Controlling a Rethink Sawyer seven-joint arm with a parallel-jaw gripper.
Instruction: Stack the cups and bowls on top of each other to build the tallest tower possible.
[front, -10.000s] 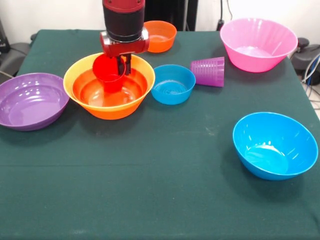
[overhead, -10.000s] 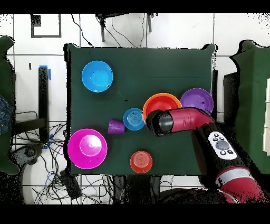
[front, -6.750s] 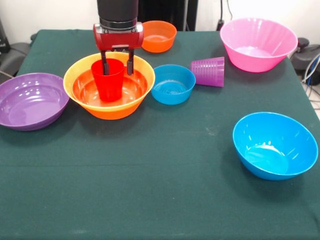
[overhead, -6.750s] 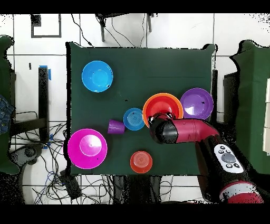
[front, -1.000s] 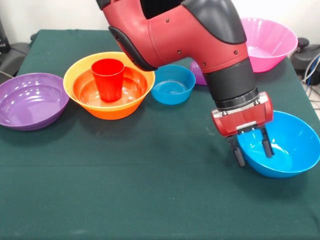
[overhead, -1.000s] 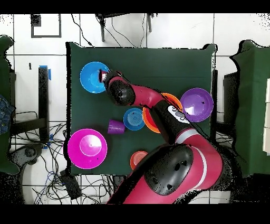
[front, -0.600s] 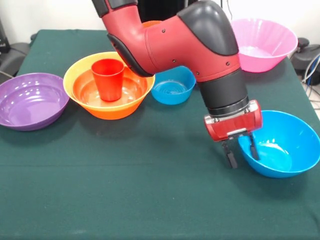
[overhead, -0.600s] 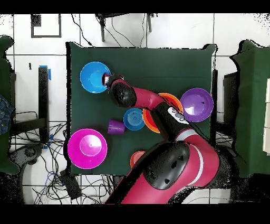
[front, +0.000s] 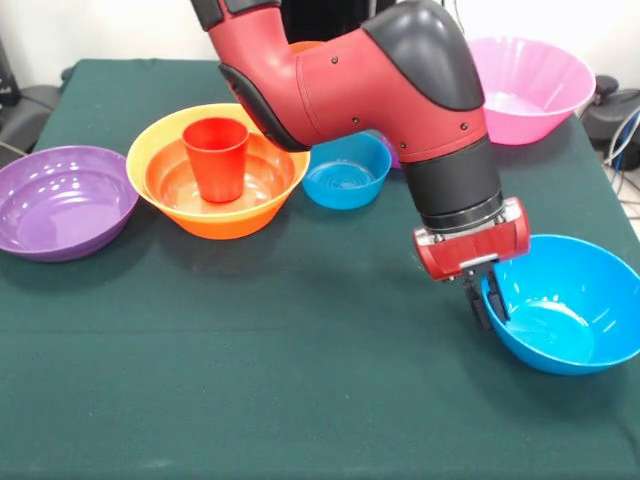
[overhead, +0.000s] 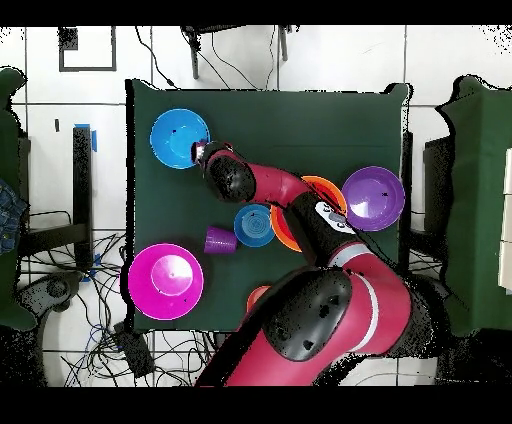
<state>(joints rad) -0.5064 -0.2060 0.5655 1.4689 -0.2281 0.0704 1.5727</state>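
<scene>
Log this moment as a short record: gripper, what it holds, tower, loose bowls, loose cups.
gripper: shut on the near rim of the big blue bowl
blue bowl: sitting flat, by the table's right edge in the front view
tower: red cup upright in a red-orange bowl nested in the big orange bowl
loose bowls: purple bowl, small blue bowl, pink bowl, small orange bowl mostly hidden by the arm
loose cups: purple cup on its side
</scene>
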